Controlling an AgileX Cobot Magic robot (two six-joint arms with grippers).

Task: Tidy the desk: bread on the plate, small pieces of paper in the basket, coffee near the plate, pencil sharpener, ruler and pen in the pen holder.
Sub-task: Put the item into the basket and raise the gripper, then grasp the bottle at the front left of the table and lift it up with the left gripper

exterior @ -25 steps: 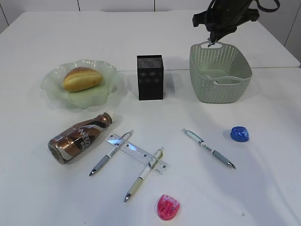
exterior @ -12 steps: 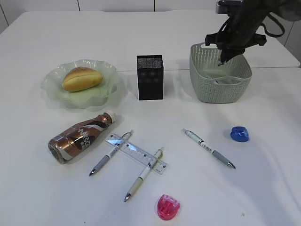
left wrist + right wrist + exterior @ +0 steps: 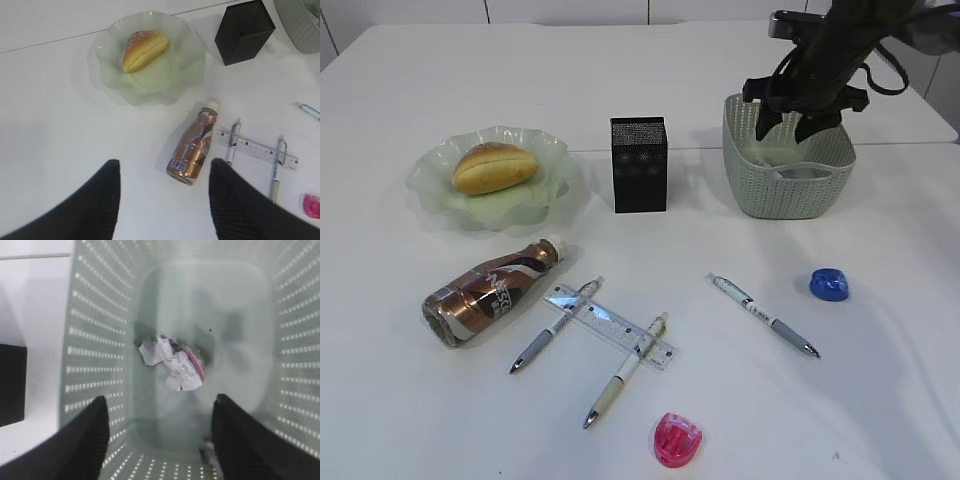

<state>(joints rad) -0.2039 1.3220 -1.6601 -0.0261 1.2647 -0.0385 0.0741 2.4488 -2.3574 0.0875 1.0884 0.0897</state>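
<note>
Right end effector: you have it over the basket, fingers spread apart, nothing between them.
Left end effector: your fingers stand apart above the bare worktop, gripping nothing.
Paper: a crumpled piece lies on the basket floor, below your right fingers.
Bread: on the plate, at your left.
Coffee: the bottle lies on its side just in front of the plate.
Holder: upright between plate and basket.
Ruler: flat on the worktop, crossing two pens.
Third pen: lies apart, to the right.
Sharpeners: blue near the right edge, pink at the front.
</note>
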